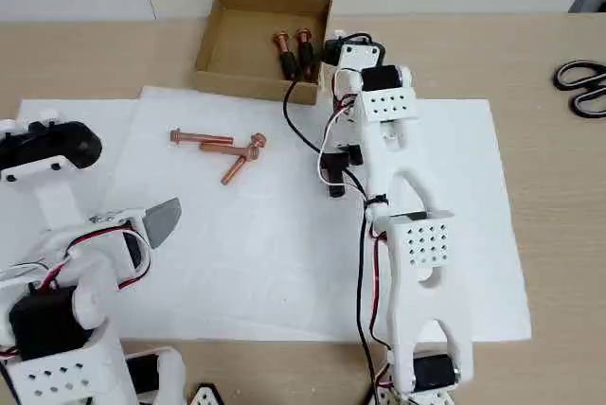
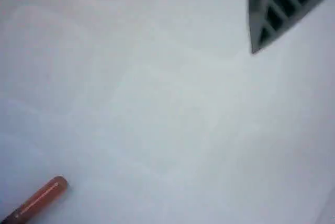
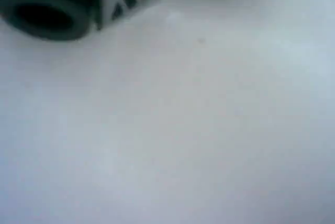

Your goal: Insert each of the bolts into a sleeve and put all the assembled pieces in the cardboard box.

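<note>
The cardboard box (image 1: 237, 31) stands at the back of the table with two bolts in black sleeves (image 1: 294, 53) lying inside. Three loose copper bolts (image 1: 227, 148) lie on the white foam sheet (image 1: 284, 272) in front of the box. My right gripper (image 1: 333, 170) is low over the sheet, right of the bolts. A black sleeve (image 3: 47, 14) lies close against it, its hole facing the camera. My left gripper (image 1: 151, 227) hangs open over the sheet's left part, nothing in it. Its grey finger (image 2: 277, 9) shows, and one bolt's end (image 2: 39, 200) lies a short way off.
Black scissors (image 1: 582, 83) lie on the bare wooden table at the far right. The right arm's cables (image 1: 312, 135) trail across the sheet near the box. The sheet's middle and front are bare foam.
</note>
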### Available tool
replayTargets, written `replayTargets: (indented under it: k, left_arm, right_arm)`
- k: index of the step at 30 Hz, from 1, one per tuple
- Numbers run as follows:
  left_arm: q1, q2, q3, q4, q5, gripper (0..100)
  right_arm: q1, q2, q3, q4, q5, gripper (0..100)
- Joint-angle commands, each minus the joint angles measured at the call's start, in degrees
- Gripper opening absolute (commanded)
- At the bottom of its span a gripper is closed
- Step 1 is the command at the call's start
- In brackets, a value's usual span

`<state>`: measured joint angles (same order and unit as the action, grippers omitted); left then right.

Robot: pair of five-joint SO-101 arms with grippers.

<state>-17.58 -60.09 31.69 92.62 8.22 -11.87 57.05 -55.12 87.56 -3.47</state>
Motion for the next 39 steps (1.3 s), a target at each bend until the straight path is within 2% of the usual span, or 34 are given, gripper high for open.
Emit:
replayTargets:
  k: [1,6,10,17,26,29,33,36,39]
  left_arm:
    - [-0.09,-0.53,-0.04,0.0,-0.35,34]
    - [-0.09,-0.53,-0.22,-0.09,-0.35,34]
    - [0.0,-0.44,-0.4,0.0,-3.52,34]
    - [0.0,1.58,-4.62,-0.35,-5.54,34]
    - [0.44,32.7,-20.09,-0.53,-6.86,34]
    - [3.34,42.73,-25.89,-2.46,-16.18,34]
    - [7.21,53.89,-31.25,-6.42,-25.85,34]
    - [8.26,61.71,-35.12,-10.64,-24.0,34]
    - [8.88,69.71,-39.52,-12.31,-14.33,34]
  right_arm:
    - [0.92,1.36,-0.35,-0.31,-1.93,1.7]
    - [2.24,1.36,-7.21,3.74,-2.99,0.4]
    - [3.38,1.27,-16.62,8.66,-2.99,0.4]
    - [5.49,1.27,-23.3,9.01,-2.73,0.4]
    - [6.11,1.27,-23.82,9.27,-0.88,0.4]
    - [5.76,1.27,-23.74,9.54,5.27,0.4]
    - [5.85,1.27,-22.33,9.63,6.77,0.4]
    - [6.11,1.27,-20.22,9.63,6.77,0.4]
    - [6.2,1.27,-18.11,9.63,6.77,0.4]
